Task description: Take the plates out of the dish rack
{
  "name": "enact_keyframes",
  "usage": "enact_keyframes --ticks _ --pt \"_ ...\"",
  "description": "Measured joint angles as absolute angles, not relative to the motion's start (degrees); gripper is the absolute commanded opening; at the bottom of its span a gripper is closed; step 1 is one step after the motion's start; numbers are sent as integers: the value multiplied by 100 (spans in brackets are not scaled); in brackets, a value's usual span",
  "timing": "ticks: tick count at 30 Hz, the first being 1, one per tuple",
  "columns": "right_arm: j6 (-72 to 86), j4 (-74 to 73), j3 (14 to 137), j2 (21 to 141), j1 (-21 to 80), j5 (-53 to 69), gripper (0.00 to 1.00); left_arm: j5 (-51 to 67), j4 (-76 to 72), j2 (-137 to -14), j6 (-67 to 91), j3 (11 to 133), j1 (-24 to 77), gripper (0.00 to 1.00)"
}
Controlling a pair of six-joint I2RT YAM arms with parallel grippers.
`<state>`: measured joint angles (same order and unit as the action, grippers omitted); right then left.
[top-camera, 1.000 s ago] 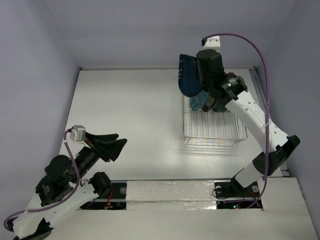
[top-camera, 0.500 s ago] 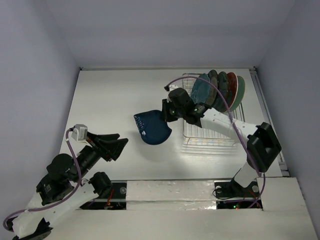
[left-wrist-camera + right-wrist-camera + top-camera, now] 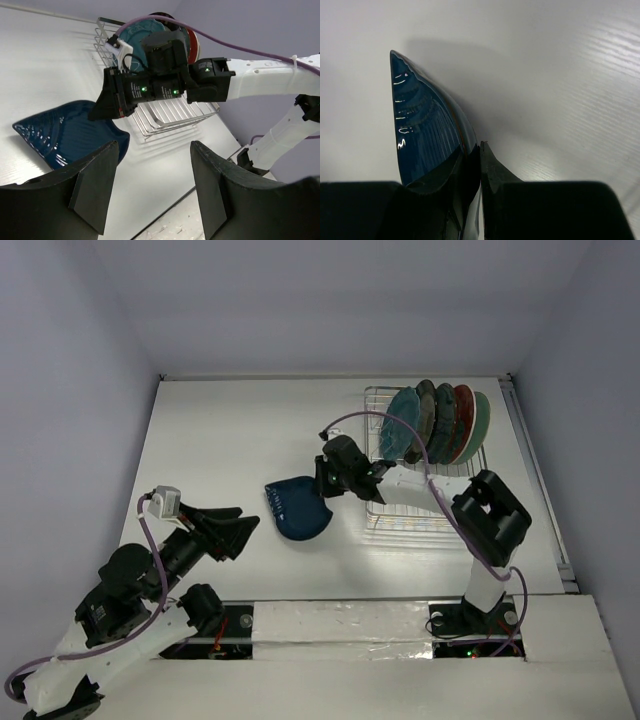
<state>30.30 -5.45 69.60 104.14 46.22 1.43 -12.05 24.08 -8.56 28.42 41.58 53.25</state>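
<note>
My right gripper (image 3: 322, 485) is shut on the rim of the dark blue leaf-shaped plate (image 3: 296, 508) and holds it low at the table, just left of the dish rack (image 3: 425, 508). The right wrist view shows the plate (image 3: 425, 130) pinched between my fingers (image 3: 492, 172). It also shows in the left wrist view (image 3: 65, 137), lying nearly flat. The silver wire rack holds several upright plates at its far end: teal (image 3: 405, 426), dark-rimmed (image 3: 428, 418), red-rimmed (image 3: 463, 412) and pale green (image 3: 482, 418). My left gripper (image 3: 240, 525) is open and empty, left of the blue plate.
The near half of the rack (image 3: 167, 112) holds no plates. The right arm (image 3: 260, 82) stretches across over the rack. Light walls close the table at the back and sides. A taped strip (image 3: 340, 618) runs along the near edge between the arm bases.
My right arm has carried the blue plate from above the rack's far end leftward and down to the table beside the rack. The left arm has hardly moved.
</note>
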Motion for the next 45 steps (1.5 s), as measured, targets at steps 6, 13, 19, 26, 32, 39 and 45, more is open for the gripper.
enact_keyframes --ticks 6,13,19,26,32,39,45 --pt "3159 -377 6735 10471 4626 -143 9 -1208 2421 -930 2858 4158 5325 55" --pt "3236 -99 6593 10606 4742 -434 38 -1205 2436 -1011 2873 4158 5325 55" --pt "3173 -213 6563 10728 4794 -628 52 -1205 2443 -1011 2884 4158 5325 55" --pt "2987 -552 6646 10711 4932 -779 78 -1205 2443 -1011 2897 4158 5325 55" --pt "2821 -886 6711 10226 4963 -1083 84 -1205 2443 -1011 2897 4158 5325 55" --pt "2464 -1321 7126 9100 4943 -1802 0 -1203 2445 -985 2906 4158 5325 28" --pt "2235 -1675 7349 8154 4237 -2381 0 -1201 2447 -969 2888 4158 5325 0"
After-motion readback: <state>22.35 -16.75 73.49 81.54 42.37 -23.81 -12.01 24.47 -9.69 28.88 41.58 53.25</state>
